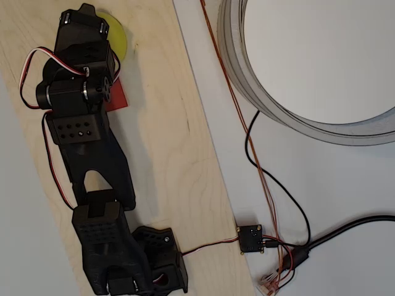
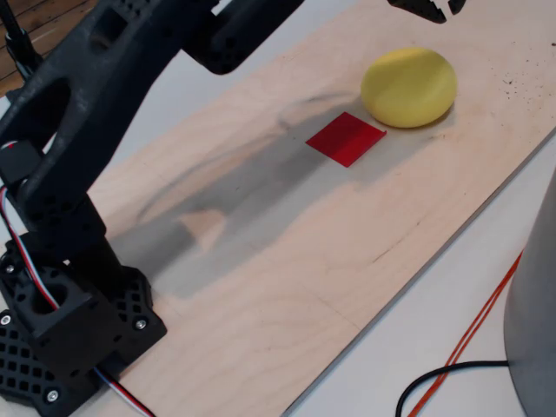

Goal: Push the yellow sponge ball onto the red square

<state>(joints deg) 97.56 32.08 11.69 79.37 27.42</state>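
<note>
One short shove is needed: in the fixed view the ball [image 2: 408, 87] is lying on the board [image 2: 287, 261] just beside the square [image 2: 346, 138], at its 12 o'clock. The jaws' spread cannot be told; contact should be made behind the ball, pushing toward 6 o'clock.

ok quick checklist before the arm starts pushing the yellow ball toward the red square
1. Yellow sponge ball on the wooden board: ok.
2. Red square uncovered and flat on the board: ok.
3. Ball not yet on the square, lying just beyond it in the fixed view: ok, push still needed.
4. Pincer on the ball's far side from the square: ok, it sits above the ball at the top edge of the fixed view.
5. Pincer open or shut: cannot tell.
6. Pincer touching the ball: cannot tell.
</note>
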